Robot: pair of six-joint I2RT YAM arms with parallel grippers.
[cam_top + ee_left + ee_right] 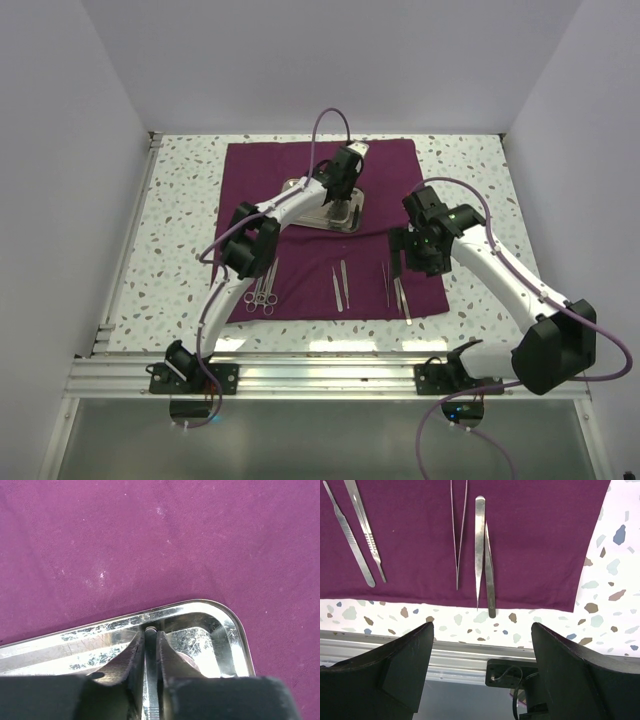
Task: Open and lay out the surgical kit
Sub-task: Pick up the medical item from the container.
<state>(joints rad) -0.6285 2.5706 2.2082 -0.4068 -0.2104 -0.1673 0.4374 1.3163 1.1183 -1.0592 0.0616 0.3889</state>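
The maroon cloth (390,165) lies spread flat on the speckled table. The small steel tray (345,215) sits on its far middle. My left gripper (340,190) is down in the tray's corner (225,625), shut on a thin silver instrument (151,680) with a ridged handle that stands between the fingers. Ring-handled instruments (262,295) lie at the cloth's near left, two flat silver handles (341,285) at the near middle, and tweezers (397,290) at the near right. My right gripper (412,262) hovers open and empty above those tweezers (480,545).
Two flat silver handles (355,540) and a fine pair of tweezers (459,535) lie on the cloth (545,540) in the right wrist view. The aluminium rail (330,375) runs along the near table edge. White walls enclose the table.
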